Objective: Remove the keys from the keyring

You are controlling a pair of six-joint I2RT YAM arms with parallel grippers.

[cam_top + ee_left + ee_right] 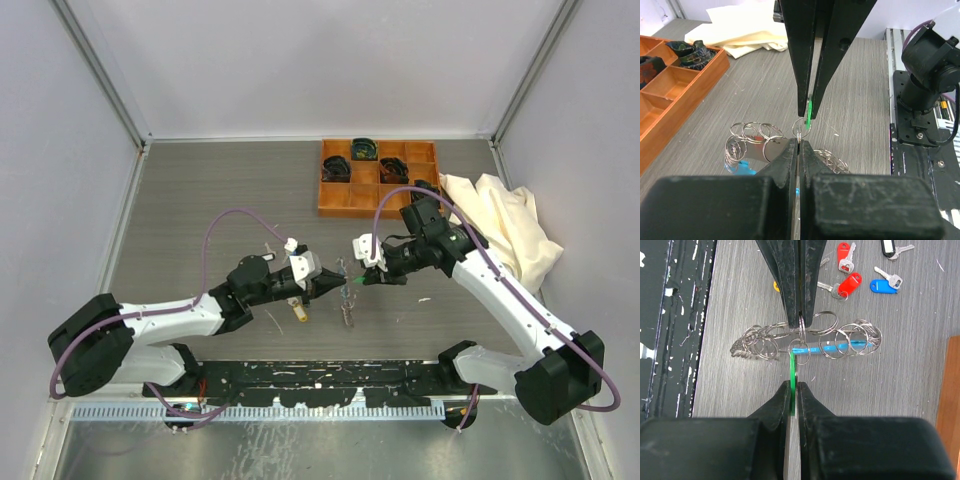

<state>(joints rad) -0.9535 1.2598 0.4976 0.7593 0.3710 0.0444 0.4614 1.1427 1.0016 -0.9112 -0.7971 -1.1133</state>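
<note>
The keyring [812, 342], a loop of silver coils with a light-blue segment [840, 347], hangs well above the table between both grippers; it also shows in the top view [347, 292] and the left wrist view [752, 136]. My left gripper [799, 143] is shut on one small ring of it [801, 128]. My right gripper [794, 386] is shut on the green tag [792, 371] of a key hanging on that ring. Loose keys lie on the table: two red-tagged [849, 284], one blue-tagged [884, 286], one yellow-tagged [776, 286].
An orange compartment tray [345, 200] with black items stands at the back right, and shows at the left of the left wrist view [695, 82]. A cream cloth [505, 225] lies right of it. The black base rail [320, 378] runs along the near edge.
</note>
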